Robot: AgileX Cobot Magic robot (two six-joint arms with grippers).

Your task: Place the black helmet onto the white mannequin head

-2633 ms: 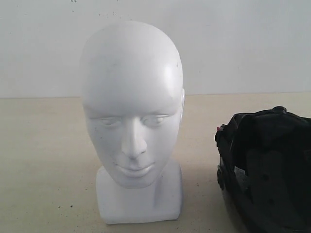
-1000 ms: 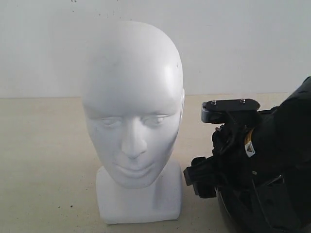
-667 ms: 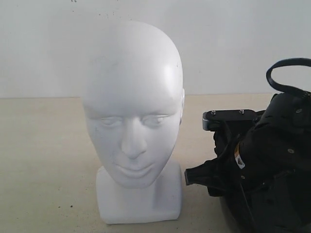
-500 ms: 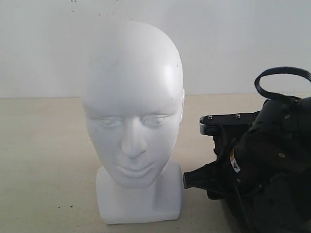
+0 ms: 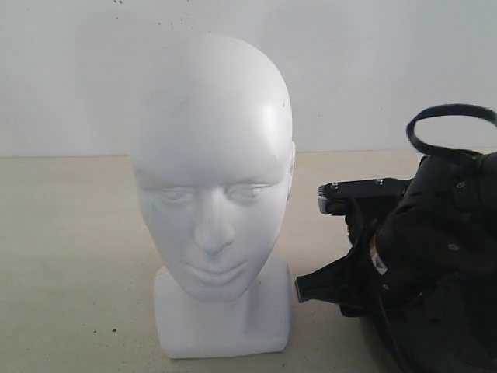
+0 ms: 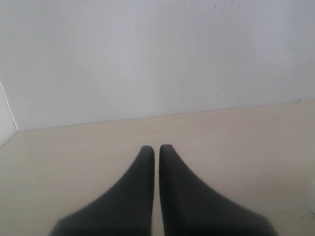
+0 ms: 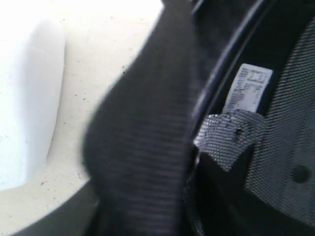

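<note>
Right gripper (image 5: 338, 286) has dropped in over the black helmet (image 7: 275, 147) rim, can't tell if it's clamped tbh. White mannequin head (image 5: 211, 167) hasn't budged. Left gripper (image 6: 156, 148) is pressed together.

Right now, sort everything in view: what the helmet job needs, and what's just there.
For the job:
- white mannequin head, upright on the table, still bare
- black helmet, beside the head, lining showing
- right gripper, at the helmet

Just there:
- left gripper, shut on nothing
- beige table
- white wall
</note>
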